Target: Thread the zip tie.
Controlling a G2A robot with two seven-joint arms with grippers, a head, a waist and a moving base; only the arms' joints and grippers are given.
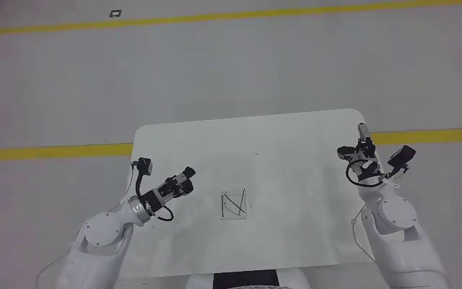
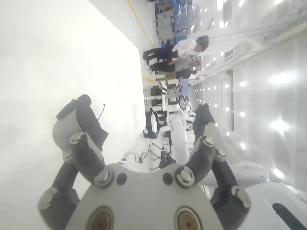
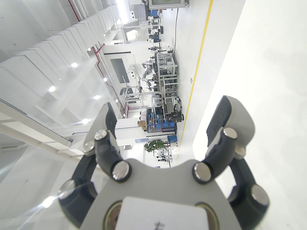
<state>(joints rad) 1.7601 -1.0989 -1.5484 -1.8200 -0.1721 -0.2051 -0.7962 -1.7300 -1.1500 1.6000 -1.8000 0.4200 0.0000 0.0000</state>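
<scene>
Thin black zip tie strips (image 1: 233, 204) lie crossed inside a faint square mark near the middle front of the white table (image 1: 289, 144). My left gripper (image 1: 189, 179) hovers left of them, open and holding nothing, pointing toward the back right. In the left wrist view one zip tie (image 2: 101, 111) shows as a thin black line just past one finger (image 2: 81, 118) of the left gripper (image 2: 143, 105). My right gripper (image 1: 364, 139) sits at the table's right edge, far from the strips. It is open and holds nothing in the right wrist view (image 3: 166, 104).
The table has a rounded far right corner (image 1: 359, 114). A tiny dark speck (image 1: 255, 152) lies behind the strips. Yellow floor lines (image 1: 65, 152) run past the table on both sides.
</scene>
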